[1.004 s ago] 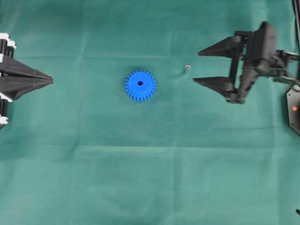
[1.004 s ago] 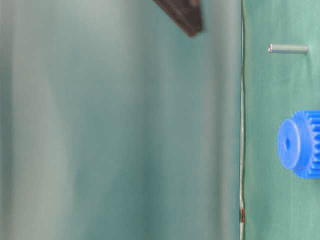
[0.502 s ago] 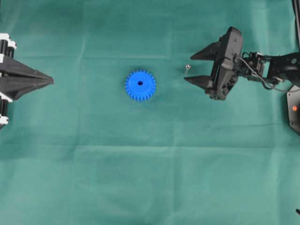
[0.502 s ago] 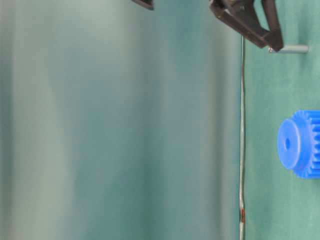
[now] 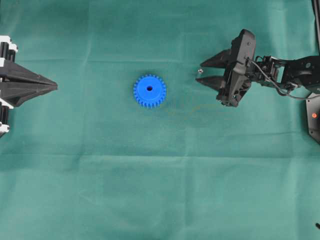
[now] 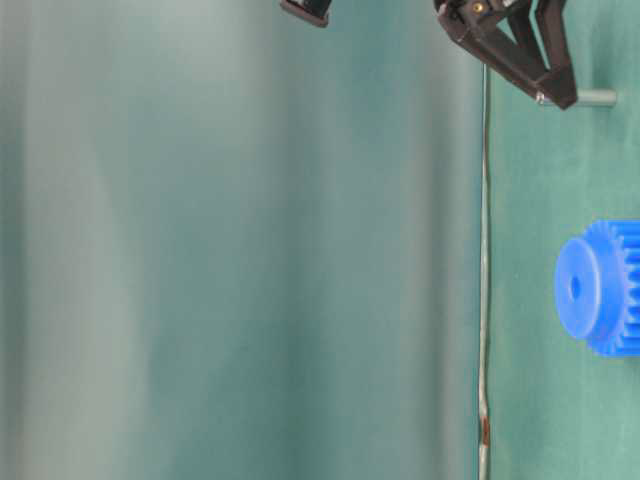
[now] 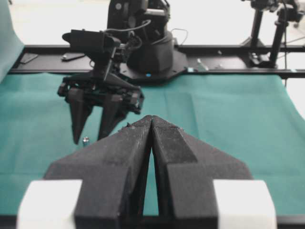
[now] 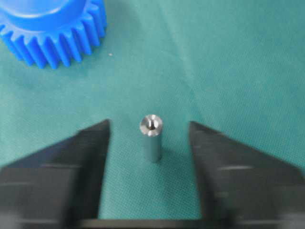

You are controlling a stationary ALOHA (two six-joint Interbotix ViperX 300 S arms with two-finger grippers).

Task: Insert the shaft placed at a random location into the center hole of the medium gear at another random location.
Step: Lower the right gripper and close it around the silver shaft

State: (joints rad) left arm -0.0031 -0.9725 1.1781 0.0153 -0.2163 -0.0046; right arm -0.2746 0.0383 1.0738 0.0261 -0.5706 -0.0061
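Note:
The blue medium gear [image 5: 149, 91] lies flat on the green cloth, its dark center hole [image 5: 149, 89] facing up; it also shows in the table-level view [image 6: 598, 288] and the right wrist view [image 8: 52, 28]. The shaft [image 5: 200, 71], a small silvery pin, stands upright to the gear's right; it shows in the right wrist view [image 8: 151, 137] and the table-level view [image 6: 592, 97]. My right gripper [image 5: 201, 73] is open, its fingers either side of the shaft without touching it [image 8: 150, 131]. My left gripper [image 5: 54, 87] is shut and empty at the far left [image 7: 151, 119].
The green cloth [image 5: 160, 175] covers the table. The right arm's base [image 7: 143, 43] stands at the far edge in the left wrist view. A black part with a red dot [image 5: 314, 117] sits at the right edge.
My right gripper has moved left from a second ago, dropped toward the cloth and narrowed, so its fingertips now flank the shaft. The gear, shaft and left gripper have not moved.

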